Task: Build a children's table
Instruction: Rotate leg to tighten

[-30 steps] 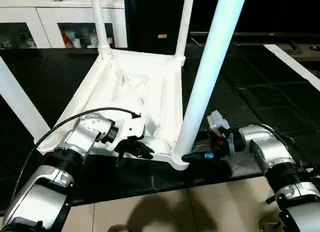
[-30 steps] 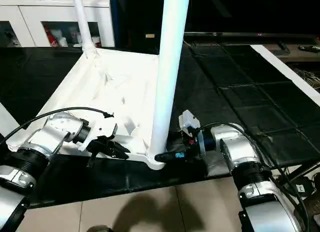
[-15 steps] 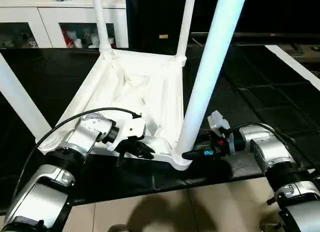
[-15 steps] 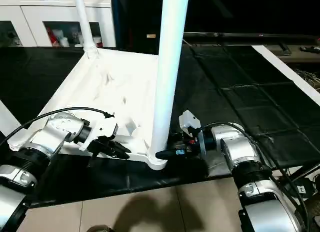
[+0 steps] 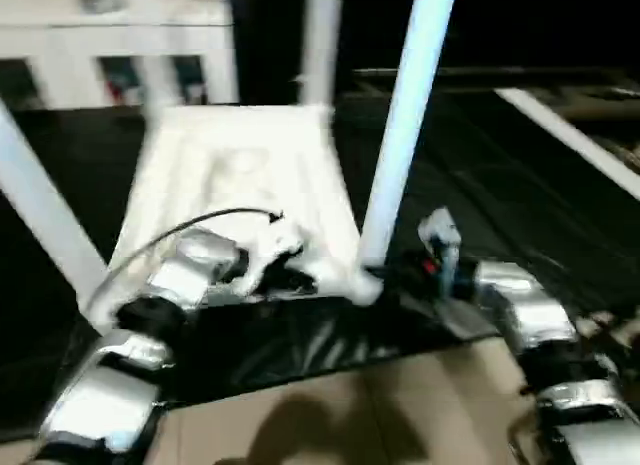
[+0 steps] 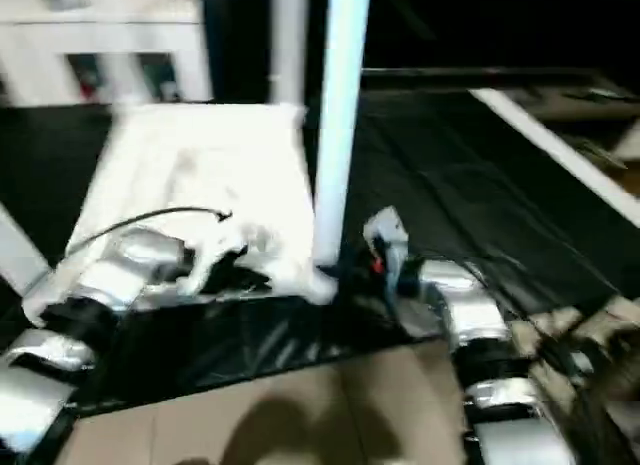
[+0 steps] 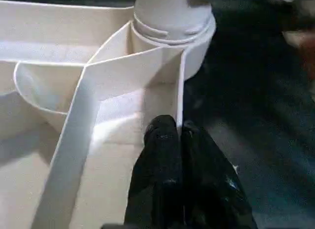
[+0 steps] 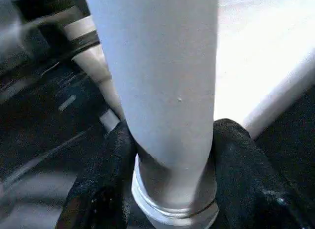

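Note:
The children's table [image 5: 240,165] lies upside down on a black mat, its white legs pointing up. My left gripper [image 5: 295,280] is at the near rim beside the near right corner. In the left wrist view this gripper [image 7: 179,135] is shut, with the thin rim wall [image 7: 180,91] running in between its fingertips. My right gripper [image 5: 385,275] is at the foot of the near right leg [image 5: 400,125]. In the right wrist view its black fingers [image 8: 110,160] press on both sides of that leg [image 8: 157,66], just above its collar.
Another leg [image 5: 40,215] rises at the near left and a further one [image 5: 320,45] at the back. A white glass-door cabinet [image 5: 120,55] stands behind. The black mat [image 5: 500,185] ends at a tiled floor [image 5: 330,415] in front of me.
The whole picture has shifted and blurred, so the camera has moved. My right gripper's fingers have closed in on the leg. The left gripper holds as before.

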Motion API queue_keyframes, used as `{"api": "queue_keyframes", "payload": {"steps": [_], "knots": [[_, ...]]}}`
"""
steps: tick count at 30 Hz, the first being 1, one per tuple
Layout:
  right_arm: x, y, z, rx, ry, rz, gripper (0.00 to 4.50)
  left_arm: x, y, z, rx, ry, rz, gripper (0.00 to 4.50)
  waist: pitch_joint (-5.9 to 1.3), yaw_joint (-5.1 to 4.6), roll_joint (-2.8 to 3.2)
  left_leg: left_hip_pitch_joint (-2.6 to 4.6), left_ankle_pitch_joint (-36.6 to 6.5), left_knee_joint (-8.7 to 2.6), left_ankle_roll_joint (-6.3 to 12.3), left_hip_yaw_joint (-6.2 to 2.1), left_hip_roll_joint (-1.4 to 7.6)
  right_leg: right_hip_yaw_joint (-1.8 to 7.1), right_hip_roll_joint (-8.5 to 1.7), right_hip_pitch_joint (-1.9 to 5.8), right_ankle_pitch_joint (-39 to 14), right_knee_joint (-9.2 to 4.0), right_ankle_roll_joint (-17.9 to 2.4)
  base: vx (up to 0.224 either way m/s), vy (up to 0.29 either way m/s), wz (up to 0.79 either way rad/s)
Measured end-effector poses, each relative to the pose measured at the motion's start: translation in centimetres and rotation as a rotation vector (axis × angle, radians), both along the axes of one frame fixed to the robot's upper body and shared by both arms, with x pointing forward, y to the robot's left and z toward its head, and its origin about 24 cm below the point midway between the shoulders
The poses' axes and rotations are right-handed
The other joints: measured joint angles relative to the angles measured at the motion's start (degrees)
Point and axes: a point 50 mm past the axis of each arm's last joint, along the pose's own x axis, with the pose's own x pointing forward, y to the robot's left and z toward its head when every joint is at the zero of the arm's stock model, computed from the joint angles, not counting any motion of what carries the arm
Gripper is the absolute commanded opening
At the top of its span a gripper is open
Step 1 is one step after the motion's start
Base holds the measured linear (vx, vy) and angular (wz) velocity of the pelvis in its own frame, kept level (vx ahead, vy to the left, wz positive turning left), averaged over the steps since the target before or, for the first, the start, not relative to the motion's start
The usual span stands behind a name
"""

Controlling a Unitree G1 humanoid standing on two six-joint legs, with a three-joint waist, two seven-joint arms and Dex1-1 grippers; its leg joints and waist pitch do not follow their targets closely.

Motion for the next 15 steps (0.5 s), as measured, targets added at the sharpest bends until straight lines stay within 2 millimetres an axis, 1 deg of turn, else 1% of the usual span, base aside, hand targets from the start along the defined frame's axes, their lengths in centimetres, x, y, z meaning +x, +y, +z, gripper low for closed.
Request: {"api": "queue_keyframes", "payload": {"steps": [1,2,4,6,7,8,11,12,14,15], "knots": [[0.3,0.3,0.0,0.006,0.001,-0.058,1.95,0.2,-0.4,0.0,-0.005,0.002,0.04,0.0,0.0,-0.35,0.01,-0.03,0.0,-0.01,0.0,0.0,-0.02,0.0,-0.02,-0.06,0.0,-0.04,0.0,0.0,0.0,0.0],[0.6,0.5,0.0,0.005,0.005,-0.111,1.95,0.4,-0.9,0.0,-0.008,0.001,0.079,0.0,0.0,-0.48,0.02,-0.03,0.0,-0.01,0.0,0.01,-0.02,0.01,-0.02,-0.08,0.0,-0.06,0.0,0.0,0.0,0.0],[1.9,1.7,0.3,-0.015,0.018,-0.243,1.95,1.0,-1.9,0.0,-0.005,-0.015,0.187,0.0,0.03,-1.15,0.15,-0.08,0.0,0.03,0.0,0.04,-0.04,0.0,-0.02,-0.12,0.01,-0.12,-0.01,0.0,0.0,0.0],[2.5,2.0,0.5,-0.03,0.024,-0.302,1.95,1.2,-2.6,0.0,-0.008,-0.025,0.228,0.0,0.03,-1.48,0.19,-0.08,0.0,-0.08,0.0,-0.02,-0.02,-0.14,-0.02,-0.14,0.02,-0.45,-0.02,0.0,0.0,0.0],[2.9,2.4,0.6,-0.03,0.025,-0.336,2.51,1.3,-2.8,0.0,-0.003,-0.036,0.249,0.0,0.01,-1.7,0.23,-0.1,0.0,-0.1,0.01,0.02,-0.03,-0.1,-0.03,-0.14,0.13,-0.51,-0.13,0.0,0.0,0.0],[3.0,2.5,0.6,-0.029,0.022,-0.35,2.65,1.4,-2.9,0.1,-0.001,-0.041,0.254,0.0,0.0,-1.8,0.21,-0.12,-0.01,-0.11,0.03,0.04,-0.04,-0.09,-0.03,-0.14,0.27,-0.55,-0.21,0.0,0.0,0.0],[3.0,2.8,0.7,0.004,0.018,-0.358,2.65,1.4,-2.9,0.3,0.004,-0.053,0.249,0.0,-0.01,-1.73,0.22,-0.13,-0.13,-0.19,0.2,0.13,-0.05,-0.02,-0.03,-0.12,0.6,-0.54,-0.25,0.0,0.0,0.0],[3.0,2.8,0.8,0.006,0.014,-0.359,2.72,1.5,-2.9,0.4,0.008,-0.059,0.246,0.0,-0.01,-1.71,0.22,-0.13,-0.13,-0.28,0.2,0.19,-0.05,-0.03,-0.02,-0.15,0.66,-0.54,-0.27,0.0,0.0,0.0],[2.9,2.9,0.9,0.006,0.003,-0.355,3.12,1.5,-2.8,0.5,0.01,-0.064,0.235,0.0,-0.01,-1.68,0.22,-0.14,-0.14,-0.51,0.18,0.26,-0.03,-0.06,0.03,-0.21,0.94,-0.53,-0.53,0.0,0.0,0.0],[2.9,3.0,0.9,0.003,-0.008,-0.349,3.15,1.4,-2.7,0.6,0.012,-0.068,0.224,0.0,-0.01,-1.67,0.22,-0.17,-0.14,-0.6,0.17,0.27,-0.01,-0.07,0.06,-0.22,0.99,-0.53,-0.47,0.0,0.0,0.0]]}}
